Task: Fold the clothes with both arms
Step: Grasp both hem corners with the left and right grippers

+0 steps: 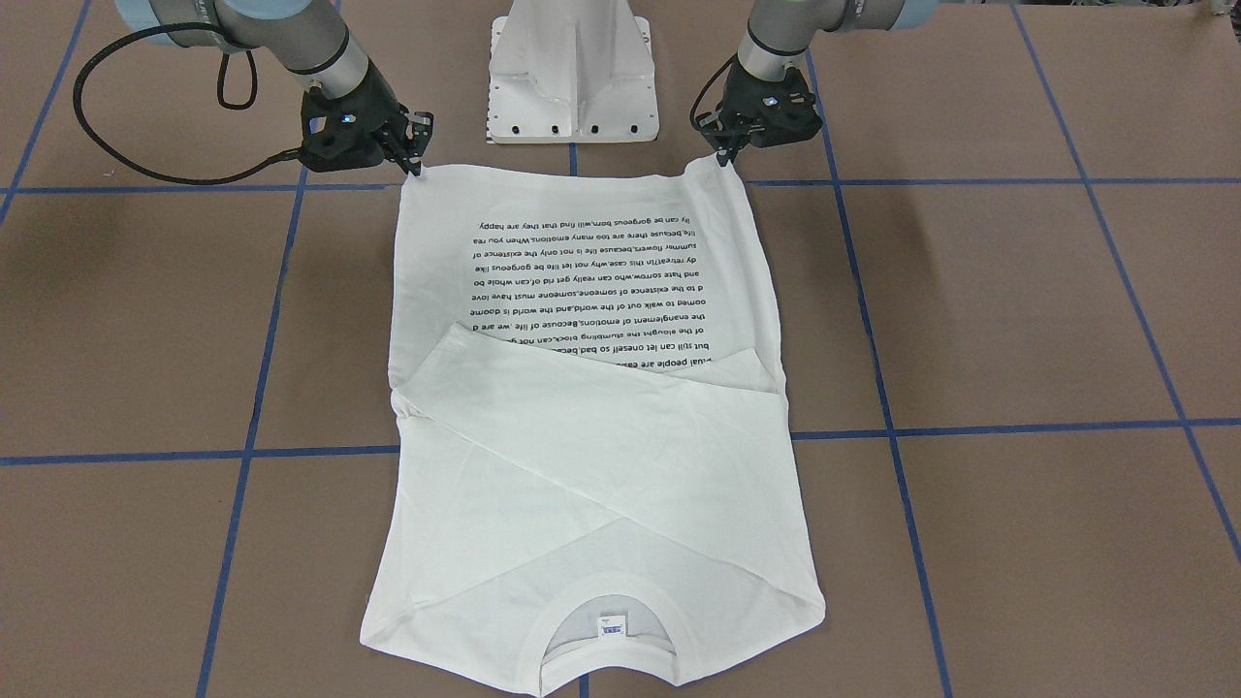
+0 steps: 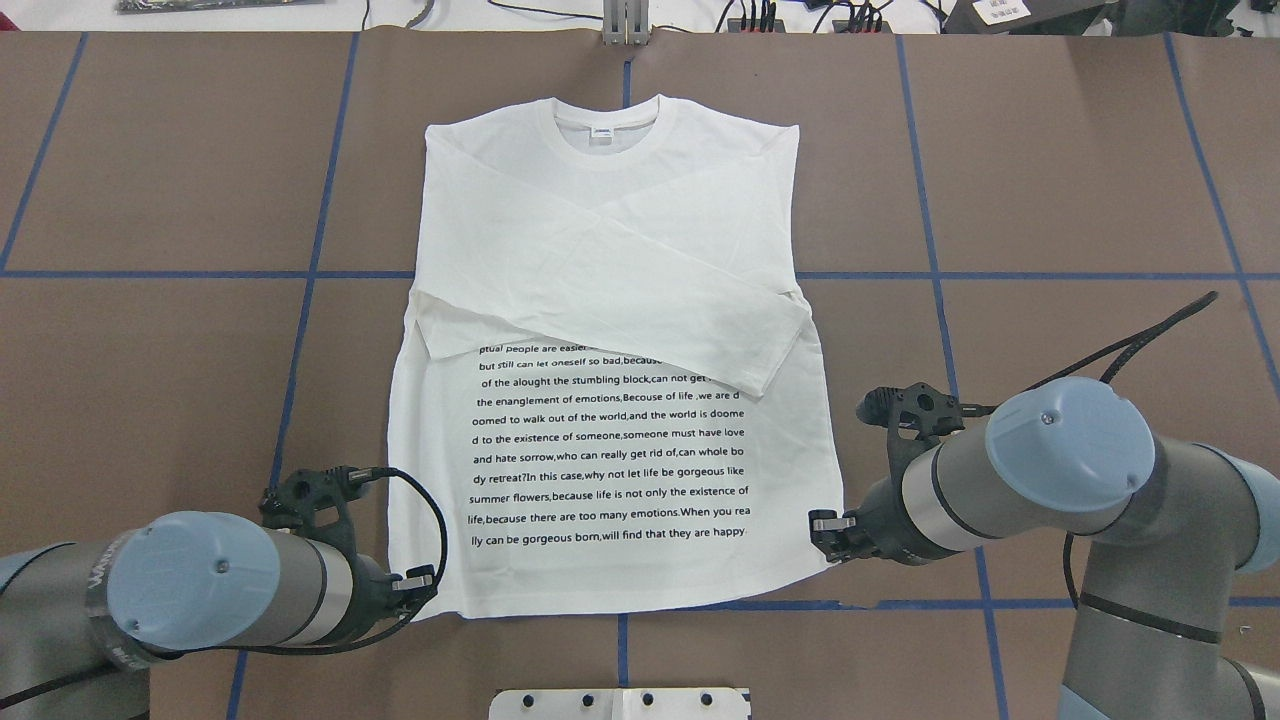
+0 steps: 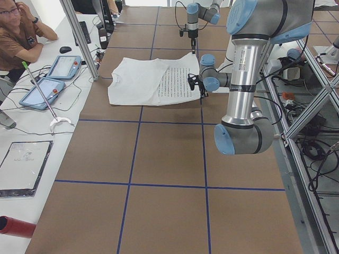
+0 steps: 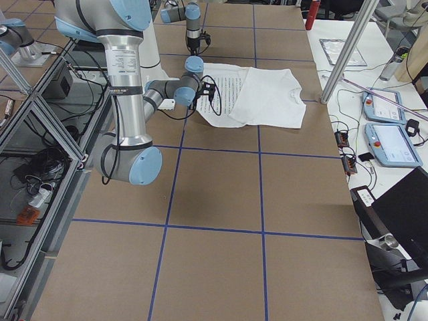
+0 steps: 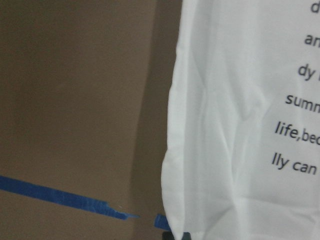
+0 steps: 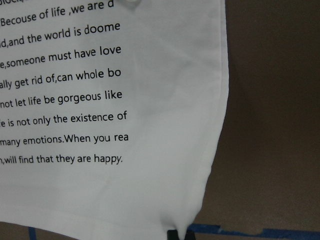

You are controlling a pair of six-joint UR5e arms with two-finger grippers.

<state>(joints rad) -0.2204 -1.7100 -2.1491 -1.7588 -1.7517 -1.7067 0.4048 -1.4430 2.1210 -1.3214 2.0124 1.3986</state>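
— Two arms, both low at the near edge of the bench point(image 2: 150, 200). How are they posed?

— The left arm point(image 2: 190, 590) reaches in from the overhead view's left. Its forearm is nearly level and its wrist is turned inward toward the shirt point(image 2: 610, 300). The right arm point(image 2: 1060, 470) mirrors it from the other side, elbow bent, forearm angled down to the hem.

— And the end effectors?

— The left end effector point(image 2: 422, 582) is clamped on the hem corner on its side. The right end effector point(image 2: 826, 524) is pinched on the opposite hem corner. In the front-facing view both corners lift slightly to the tips. Each wrist camera shows a dark fingertip point(image 6: 172, 234) right at the cloth's corner.

— Where does the shirt lie?

— Flat at the middle of the bench, printed side up, hem toward the robot. The collar point(image 2: 607, 125) is on the far side with the neck label point(image 2: 601, 131) showing. Both sleeves point(image 2: 640, 300) are folded across the chest, crossing, and they cover the top of the text block point(image 2: 610, 450).

— Anything else nearby?

— A white pedestal point(image 1: 572, 73) stands between the arm bases, near the hem. Blue tape lines point(image 2: 300, 330) grid the brown surface.
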